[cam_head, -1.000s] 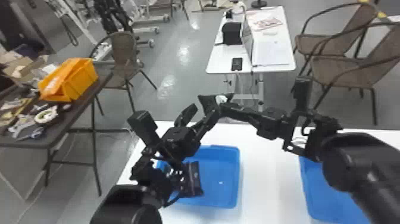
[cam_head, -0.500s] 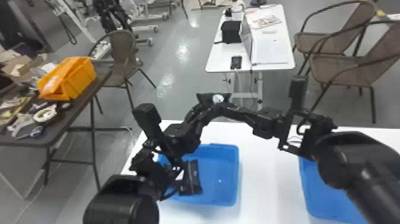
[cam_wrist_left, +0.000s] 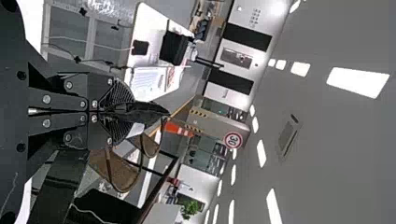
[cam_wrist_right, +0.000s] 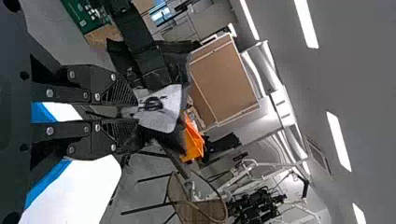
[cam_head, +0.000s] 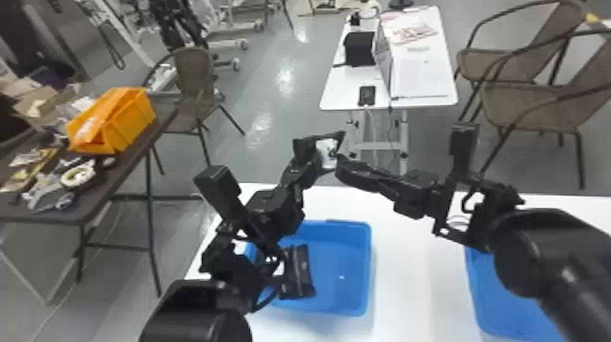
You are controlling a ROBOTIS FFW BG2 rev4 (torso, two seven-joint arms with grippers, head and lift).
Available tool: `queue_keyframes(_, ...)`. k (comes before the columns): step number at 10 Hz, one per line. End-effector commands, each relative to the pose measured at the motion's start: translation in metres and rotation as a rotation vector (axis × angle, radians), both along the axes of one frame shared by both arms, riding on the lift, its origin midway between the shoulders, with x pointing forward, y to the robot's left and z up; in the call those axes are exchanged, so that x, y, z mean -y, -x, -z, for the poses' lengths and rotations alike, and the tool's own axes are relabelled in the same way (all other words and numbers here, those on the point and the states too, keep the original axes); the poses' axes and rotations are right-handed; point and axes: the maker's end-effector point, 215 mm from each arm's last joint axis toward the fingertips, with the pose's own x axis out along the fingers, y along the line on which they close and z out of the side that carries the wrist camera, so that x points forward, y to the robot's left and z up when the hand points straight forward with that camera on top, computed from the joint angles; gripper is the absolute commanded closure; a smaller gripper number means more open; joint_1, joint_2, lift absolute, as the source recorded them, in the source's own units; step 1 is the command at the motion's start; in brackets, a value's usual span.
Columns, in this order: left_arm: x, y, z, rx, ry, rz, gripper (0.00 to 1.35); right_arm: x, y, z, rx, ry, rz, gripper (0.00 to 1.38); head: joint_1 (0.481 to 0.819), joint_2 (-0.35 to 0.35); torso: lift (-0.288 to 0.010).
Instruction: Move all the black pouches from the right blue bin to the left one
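White table (cam_head: 404,282) before us; our left tool (cam_head: 314,157) grips a pouch (cam_head: 328,153); our right tool (cam_head: 342,163) is just starting to open, right at the pouch's edge.

The left arm (cam_head: 200,314) hides the left side of the left blue bin (cam_head: 338,291) and part of the black pouch (cam_head: 297,273) in it. To that bin's right, the right blue bin (cam_head: 495,295) is partly covered by the right arm (cam_head: 536,254) and cut off by the head view's bottom edge; its contents cannot be told. Beyond the left bin, the mark on a white patch (cam_head: 327,152) is too small to read.
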Motion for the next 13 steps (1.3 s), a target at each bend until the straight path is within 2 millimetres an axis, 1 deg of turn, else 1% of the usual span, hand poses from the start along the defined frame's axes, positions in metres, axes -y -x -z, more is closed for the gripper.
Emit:
queue_keyframes(1,-0.011,0.003,-0.003,0.022,0.003,-0.035,1.22,0.016,-0.005,0.006,0.026,0.024,0.047,0.05,0.670,0.260,0.010)
queue_keyframes(2,-0.022,0.004,-0.002,0.027,-0.012,-0.068,1.22,0.040,-0.011,0.017,0.029,0.044,0.127,0.03,0.670,0.260,0.010)
queue_keyframes(3,-0.039,0.007,0.004,0.027,-0.063,-0.117,1.22,0.066,-0.013,0.032,0.024,0.077,0.204,0.17,0.673,0.250,0.010)
queue_keyframes(4,-0.054,0.010,0.017,0.006,-0.139,-0.155,1.22,0.092,-0.013,0.046,0.019,0.109,0.259,0.26,0.676,0.245,0.010)
queue_keyframes(5,-0.068,0.014,0.038,-0.031,-0.210,-0.182,1.22,0.114,-0.010,0.059,0.003,0.129,0.307,0.31,0.689,0.234,0.010)
queue_keyframes(7,-0.081,0.025,0.087,-0.120,-0.324,-0.195,1.22,0.148,-0.004,0.081,-0.027,0.172,0.371,0.33,0.695,0.215,0.010)
queue_keyframes(8,-0.084,0.033,0.114,-0.172,-0.367,-0.192,1.22,0.159,-0.001,0.090,-0.039,0.185,0.392,0.33,0.695,0.206,0.010)
queue_keyframes(9,-0.087,0.040,0.134,-0.216,-0.414,-0.190,1.22,0.164,0.003,0.097,-0.053,0.191,0.398,0.33,0.695,0.201,0.010)
queue_keyframes(11,-0.089,0.051,0.161,-0.267,-0.469,-0.182,1.22,0.167,0.008,0.105,-0.072,0.193,0.402,0.33,0.695,0.196,0.010)
queue_keyframes(12,-0.088,0.053,0.163,-0.266,-0.457,-0.184,1.17,0.166,0.008,0.106,-0.074,0.192,0.402,0.33,0.695,0.197,0.010)
queue_keyframes(13,-0.091,0.052,0.155,-0.238,-0.434,-0.194,0.69,0.167,0.008,0.106,-0.070,0.199,0.400,0.33,0.695,0.198,0.010)
